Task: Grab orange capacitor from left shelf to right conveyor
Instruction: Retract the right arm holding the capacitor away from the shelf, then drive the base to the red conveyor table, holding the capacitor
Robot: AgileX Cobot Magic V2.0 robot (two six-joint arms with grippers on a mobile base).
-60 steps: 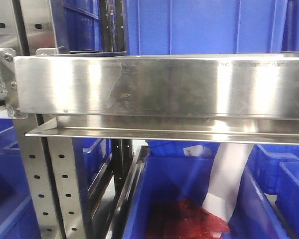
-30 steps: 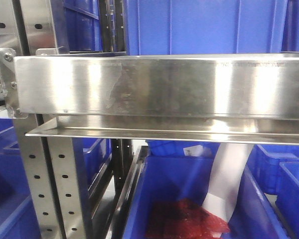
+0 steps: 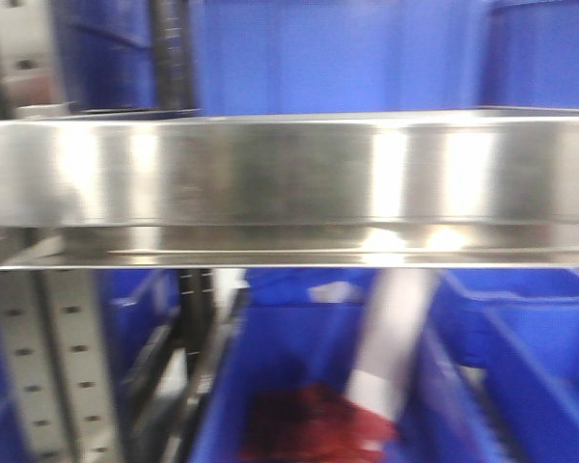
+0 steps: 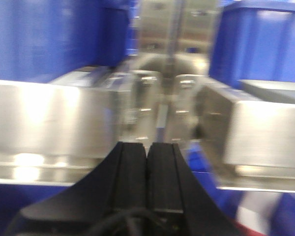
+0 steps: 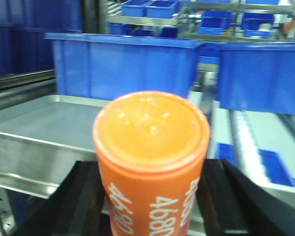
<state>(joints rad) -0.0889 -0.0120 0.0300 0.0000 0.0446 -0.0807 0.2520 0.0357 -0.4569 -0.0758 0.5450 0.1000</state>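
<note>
Shifted leftward across the front view and now blurred: the brushed stainless-steel shelf rail (image 3: 289,174).
At lower centre of the right wrist view, the small orange cylindrical capacitor (image 5: 151,157), printed "4680", is clamped upright between the black jaws of the right gripper (image 5: 152,196), spread to its width. The left gripper (image 4: 147,152) is seen with jaws pressed together, empty.

Layout, front to back

You face the shelf (image 3: 289,174): bins (image 3: 338,58) stand on it, several bins lie under it, an upright (image 3: 48,367) stands lower left. Capacitor (image 5: 151,162) sits between the right gripper (image 5: 152,196) fingers, before the shelf.
</note>
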